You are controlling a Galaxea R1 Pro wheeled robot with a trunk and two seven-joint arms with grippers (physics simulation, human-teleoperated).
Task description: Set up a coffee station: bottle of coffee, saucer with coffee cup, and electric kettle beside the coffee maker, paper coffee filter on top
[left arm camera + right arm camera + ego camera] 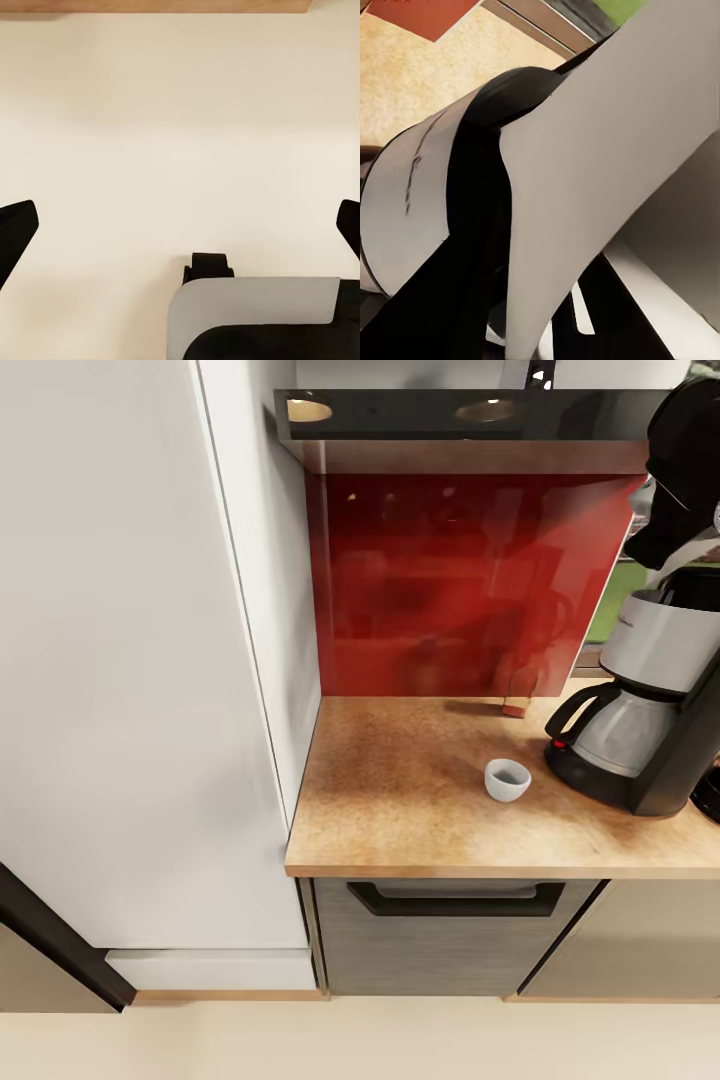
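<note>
A speckled tan kitchen countertop (400, 800) ran from a white tall cabinet to the frame's right edge, w/ a red backsplash behind it. A small white coffee cup (507, 779) stood upright on the bare top, just beside the black-and-silver coffee maker (640, 705), which sat at the counter's right end, its carafe handle facing the cup.

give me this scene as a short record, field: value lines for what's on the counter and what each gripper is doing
surface: speckled tan wooden countertop, red glossy backsplash behind
coffee maker: black and silver drip coffee maker, at the counter's right
cup: small white coffee cup, upright on bare counter, apart from the coffee maker, no saucer under it
filter: white paper coffee filter, held above the coffee maker's top
right gripper: shut on the filter
left gripper: open, over pale floor
</note>
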